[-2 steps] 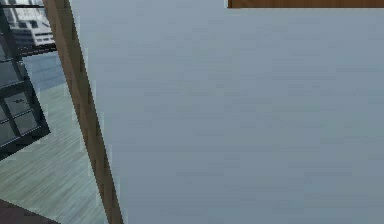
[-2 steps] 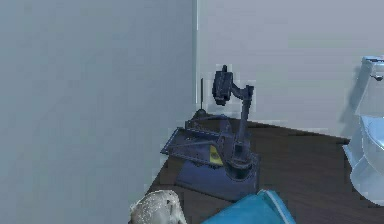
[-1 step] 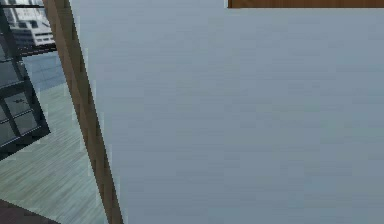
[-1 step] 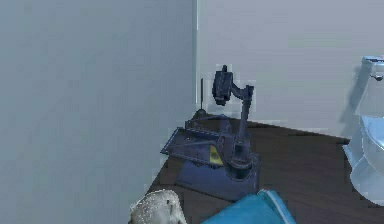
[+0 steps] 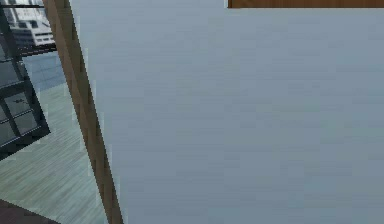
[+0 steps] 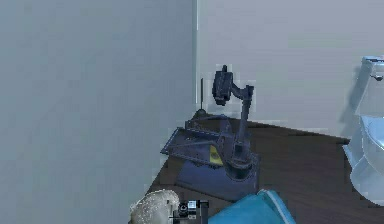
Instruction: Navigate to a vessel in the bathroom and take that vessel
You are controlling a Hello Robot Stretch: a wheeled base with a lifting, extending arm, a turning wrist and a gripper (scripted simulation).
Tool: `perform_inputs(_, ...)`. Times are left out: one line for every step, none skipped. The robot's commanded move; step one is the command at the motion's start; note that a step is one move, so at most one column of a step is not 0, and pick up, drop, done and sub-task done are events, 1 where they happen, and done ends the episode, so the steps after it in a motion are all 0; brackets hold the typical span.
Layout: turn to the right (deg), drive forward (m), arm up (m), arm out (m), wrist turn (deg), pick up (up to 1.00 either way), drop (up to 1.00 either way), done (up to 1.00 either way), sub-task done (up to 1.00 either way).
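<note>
ahead you're tight against a wall (image 5: 240, 120), doorframe (image 5: 85, 110) left, likely parked so to reach sideways. the side view adds the bathroom: toilet (image 6: 370, 150) far right, dark stand (image 6: 238, 125) in the corner. near, a tan round blob (image 6: 155, 210), maybe the vessel, shows at the gripper (image 6: 180, 211); you can't tell the jaws' state or load.

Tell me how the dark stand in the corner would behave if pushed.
The dark stand looks top-heavy, a bulky head on a thin post, so it may tip. Its flat base rests on the floor; a low push probably slides it.
</note>
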Motion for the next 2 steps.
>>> perform_inputs(0.0,0.0,0.0,0.0,45.0,0.0,0.0,0.0,0.0)
perform_inputs(0.0,0.0,0.0,0.0,45.0,0.0,0.0,0.0,0.0)
